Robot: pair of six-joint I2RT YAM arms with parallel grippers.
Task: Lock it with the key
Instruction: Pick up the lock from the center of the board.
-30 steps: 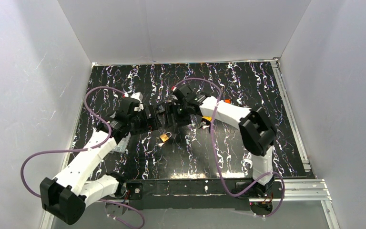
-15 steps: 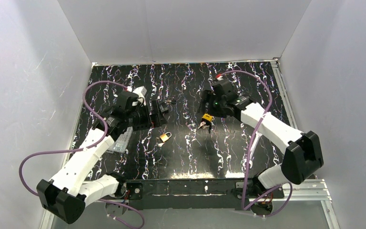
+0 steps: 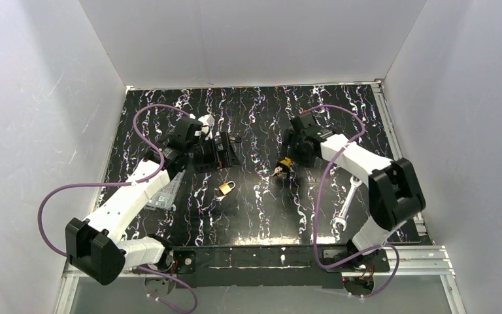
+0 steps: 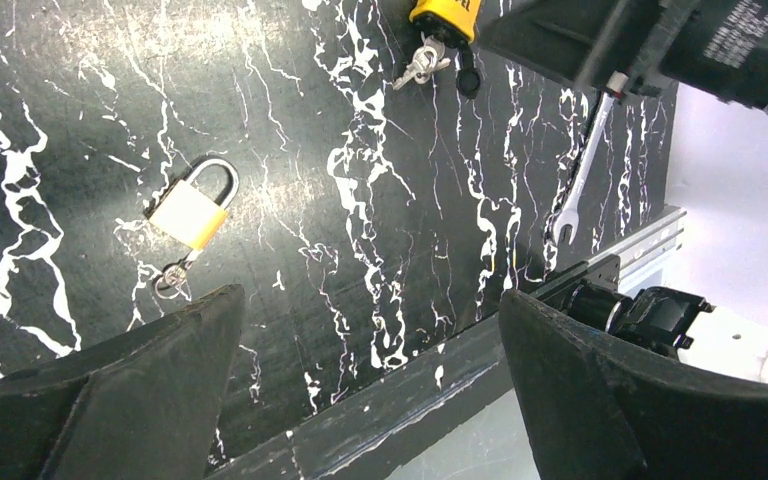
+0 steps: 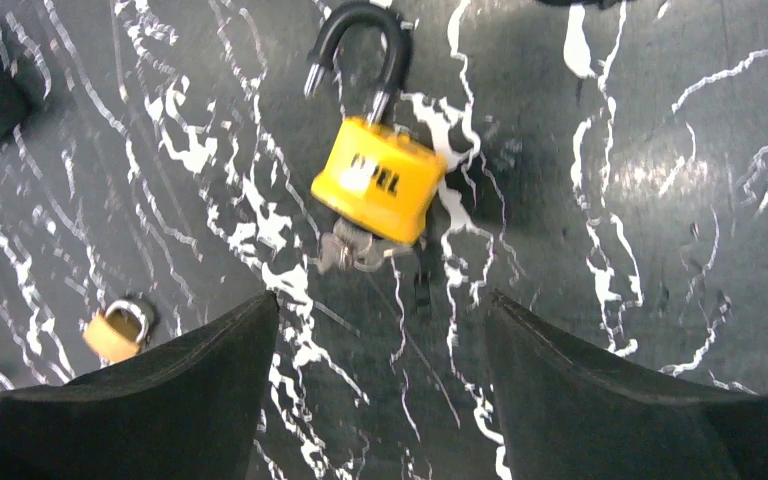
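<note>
Yellow padlock (image 5: 378,180): blocky; open black hooped shackle (image 5: 396,60) pointed far, key (image 5: 352,252) near.
Left gripper (image 4: 368,305), right gripper (image 5: 380,300): were spread, empty.

Bright even overhead light; glare on glossy tabletop (image 5: 660,170); right-wrist view softly blurred.

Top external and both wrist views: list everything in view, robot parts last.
yellow padlock: one, yellow, black shackle open, keys in its base, right of centre
brass padlock: one, brass, key at its base, near centre
wrench: one, silver, near right
clear pack: one, greyish, left, beside the left arm
table: one, black with white veins
left fingers: two, black, open, empty
right fingers: two, black, open, above the yellow padlock
</note>
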